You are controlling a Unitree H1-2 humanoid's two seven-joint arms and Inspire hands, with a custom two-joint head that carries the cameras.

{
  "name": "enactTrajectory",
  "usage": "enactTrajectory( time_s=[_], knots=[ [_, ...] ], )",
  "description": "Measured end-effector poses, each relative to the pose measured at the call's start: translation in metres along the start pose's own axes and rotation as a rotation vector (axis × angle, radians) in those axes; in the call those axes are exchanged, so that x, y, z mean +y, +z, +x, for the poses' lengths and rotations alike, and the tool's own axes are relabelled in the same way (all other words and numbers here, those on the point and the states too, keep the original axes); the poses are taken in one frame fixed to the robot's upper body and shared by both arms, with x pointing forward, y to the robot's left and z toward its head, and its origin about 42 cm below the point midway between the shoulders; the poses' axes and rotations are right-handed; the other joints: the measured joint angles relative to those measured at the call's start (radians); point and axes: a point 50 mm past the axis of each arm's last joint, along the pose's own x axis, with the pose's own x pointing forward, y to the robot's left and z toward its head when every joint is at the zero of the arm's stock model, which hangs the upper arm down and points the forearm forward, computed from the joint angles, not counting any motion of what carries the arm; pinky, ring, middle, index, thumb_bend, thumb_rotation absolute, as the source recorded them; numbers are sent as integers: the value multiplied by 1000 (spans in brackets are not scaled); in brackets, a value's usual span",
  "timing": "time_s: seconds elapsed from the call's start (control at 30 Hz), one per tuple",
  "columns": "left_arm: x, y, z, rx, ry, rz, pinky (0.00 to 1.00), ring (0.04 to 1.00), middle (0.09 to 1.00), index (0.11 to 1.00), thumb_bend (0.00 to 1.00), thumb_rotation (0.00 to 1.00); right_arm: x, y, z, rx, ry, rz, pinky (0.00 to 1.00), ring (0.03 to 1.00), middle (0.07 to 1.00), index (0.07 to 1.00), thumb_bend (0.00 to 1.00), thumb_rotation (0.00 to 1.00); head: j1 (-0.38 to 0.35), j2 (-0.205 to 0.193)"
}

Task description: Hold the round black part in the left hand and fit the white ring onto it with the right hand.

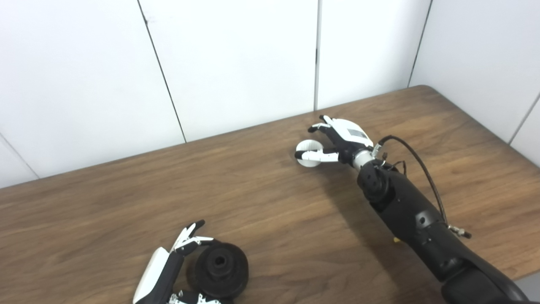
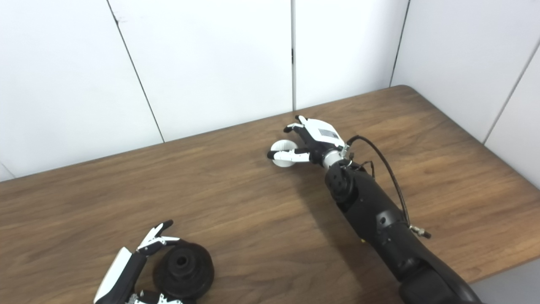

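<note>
White wall panels close off the far side and right of a brown wood-grain table (image 1: 261, 190). Far across it, toward the back, the right hand (image 1: 337, 139) reaches over the white ring (image 1: 309, 153), thumb on its near side and fingers arched over the far side; whether it grips the ring yet I cannot tell, and the ring seems to rest on the table. The round black part (image 1: 220, 270) sits at the near left edge, its hub hole facing up and slightly toward the camera, cupped by the left hand (image 1: 168, 270) with fingers spread around its left rim, not clearly clamped. Ring and part lie well apart, so the right hand must carry the ring near-left, bore aligned with the hub.
</note>
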Motion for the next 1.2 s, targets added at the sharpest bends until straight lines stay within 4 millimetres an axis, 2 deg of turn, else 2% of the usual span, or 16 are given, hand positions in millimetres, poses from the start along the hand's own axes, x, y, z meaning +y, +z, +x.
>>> enactTrajectory(
  time_s=[0.3,0.53,0.67,0.93,1.2],
  knots=[
    [-1,1,-1,2,1,3,930,1000,972,591,912,132,13,-3,-6,19,52,-14,964,1000,1000,852,898,731,0,5],
    [0,1,-2,1,1,4,922,1000,972,590,916,132,14,-2,-6,18,57,-29,972,1000,1000,846,884,612,2,5],
    [0,2,-2,0,3,4,918,1000,971,589,917,141,14,-2,-6,18,59,-35,966,1000,998,825,853,523,0,8],
    [0,2,-3,1,1,2,925,1000,972,590,913,144,14,-2,-6,16,44,-23,964,988,979,788,802,447,2,11],
    [0,2,-3,1,0,2,920,1000,970,589,921,151,15,-1,-6,-13,6,26,927,949,934,703,727,341,3,12]
  ],
)
